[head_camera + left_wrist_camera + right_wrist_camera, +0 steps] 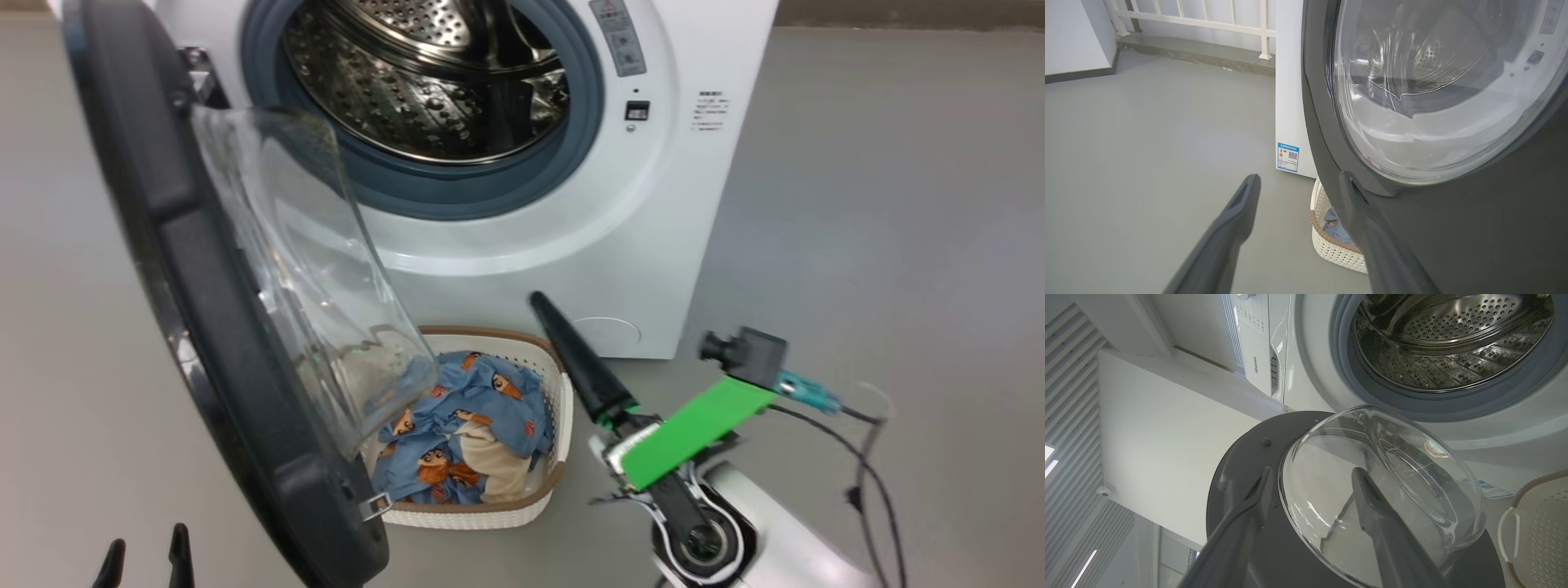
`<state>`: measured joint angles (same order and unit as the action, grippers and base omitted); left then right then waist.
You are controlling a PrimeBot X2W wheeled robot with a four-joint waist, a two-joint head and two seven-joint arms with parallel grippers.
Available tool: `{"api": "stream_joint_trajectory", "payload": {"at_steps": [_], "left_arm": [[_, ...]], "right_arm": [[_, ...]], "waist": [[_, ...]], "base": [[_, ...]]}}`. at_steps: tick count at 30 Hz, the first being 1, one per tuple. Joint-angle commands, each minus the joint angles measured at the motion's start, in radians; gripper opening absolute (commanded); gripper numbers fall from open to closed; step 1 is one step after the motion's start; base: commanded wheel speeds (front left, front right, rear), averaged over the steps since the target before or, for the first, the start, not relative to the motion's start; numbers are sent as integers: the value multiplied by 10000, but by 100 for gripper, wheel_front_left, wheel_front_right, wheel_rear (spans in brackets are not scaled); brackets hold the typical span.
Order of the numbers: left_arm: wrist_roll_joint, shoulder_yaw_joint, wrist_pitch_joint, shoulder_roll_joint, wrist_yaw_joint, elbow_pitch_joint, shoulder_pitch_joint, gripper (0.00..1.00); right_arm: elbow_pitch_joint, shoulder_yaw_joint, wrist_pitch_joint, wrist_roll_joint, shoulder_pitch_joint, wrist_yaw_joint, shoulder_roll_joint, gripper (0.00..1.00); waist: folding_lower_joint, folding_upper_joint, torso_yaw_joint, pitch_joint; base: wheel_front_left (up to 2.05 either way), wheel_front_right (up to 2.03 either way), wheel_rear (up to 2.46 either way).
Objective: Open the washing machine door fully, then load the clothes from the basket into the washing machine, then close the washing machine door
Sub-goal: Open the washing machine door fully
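The washing machine (531,261) stands with its steel drum (424,82) exposed. The washing machine door (204,327) is swung out to the left, its glass bowl reaching over the basket (457,516). The clothes (482,408), blue printed fabric with a cream piece, lie in that basket on the floor before the machine. My right gripper (540,304) points up-left just right of the basket. In the right wrist view the right gripper (1312,477) is open and holds nothing, facing the door (1241,465). My left gripper (1300,179) is open beside the door's outer rim (1453,228).
Grey floor (857,204) spreads right of the machine. A cable (865,465) trails from my right arm. A small round flap (608,335) sits low on the machine front. A white railing (1208,16) and a kerb run behind the machine on its left.
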<state>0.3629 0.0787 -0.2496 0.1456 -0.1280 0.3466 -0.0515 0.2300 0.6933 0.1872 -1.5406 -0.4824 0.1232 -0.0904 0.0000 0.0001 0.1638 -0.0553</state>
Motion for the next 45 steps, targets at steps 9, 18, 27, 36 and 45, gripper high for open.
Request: {"api": "stream_joint_trajectory", "payload": {"at_steps": [9,18,27,36,45], "left_arm": [[-9,750,-122,171,-27,-272,157,100],[-75,1087,-122,149,-27,-317,-100,100],[-174,1188,-122,97,-27,-370,-308,100],[-224,1131,-122,24,-27,-406,-446,100],[-275,1107,-122,-144,-27,-452,-637,100]], "right_arm": [[-285,-1984,740,3978,1493,75,-348,100],[-1376,-4304,743,7386,3265,75,118,100],[-1986,-6605,744,11585,4466,75,380,100],[-2301,-7516,745,13616,5441,75,399,100],[-2087,-8139,745,14506,6335,75,401,100]], "waist": [[0,-1,-490,-52],[0,-1,-760,84],[0,-1,-904,194],[0,-1,-829,325],[0,-1,-757,492]], "base": [[0,0,0],[0,0,0],[0,0,0],[0,0,0],[0,0,0]]}}
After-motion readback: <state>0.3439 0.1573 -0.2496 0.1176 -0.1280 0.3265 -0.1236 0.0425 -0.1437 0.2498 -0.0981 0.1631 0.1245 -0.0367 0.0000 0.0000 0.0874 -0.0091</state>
